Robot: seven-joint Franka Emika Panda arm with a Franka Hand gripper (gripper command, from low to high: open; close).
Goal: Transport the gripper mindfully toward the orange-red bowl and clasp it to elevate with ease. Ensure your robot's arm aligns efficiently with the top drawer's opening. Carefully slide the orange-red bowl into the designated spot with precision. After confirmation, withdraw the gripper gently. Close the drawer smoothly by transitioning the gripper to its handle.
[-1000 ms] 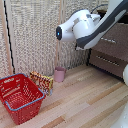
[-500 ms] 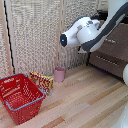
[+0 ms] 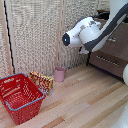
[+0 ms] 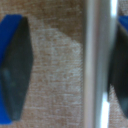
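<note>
In the wrist view my gripper (image 4: 67,70) is open, its dark blue-edged fingertips (image 4: 15,70) standing far apart. The silver handle (image 4: 97,60) runs between them, close to one fingertip, with the grey-brown front of the top drawer (image 4: 55,60) behind it. In the exterior view the robot's arm (image 3: 85,32) reaches to the dark drawer unit (image 3: 112,52) at the exterior view's right. The hand itself is hidden behind the arm there. The orange-red bowl is out of view.
A big red mesh basket with a blue rim (image 3: 20,97) stands on the wooden floor at the exterior view's left. A yellow-orange object (image 3: 41,79) and a pale pink cup (image 3: 60,74) sit by the woven screen behind it.
The arm's wrist has dropped a little in front of the drawer unit over the last second. Basket and cup have not moved.
</note>
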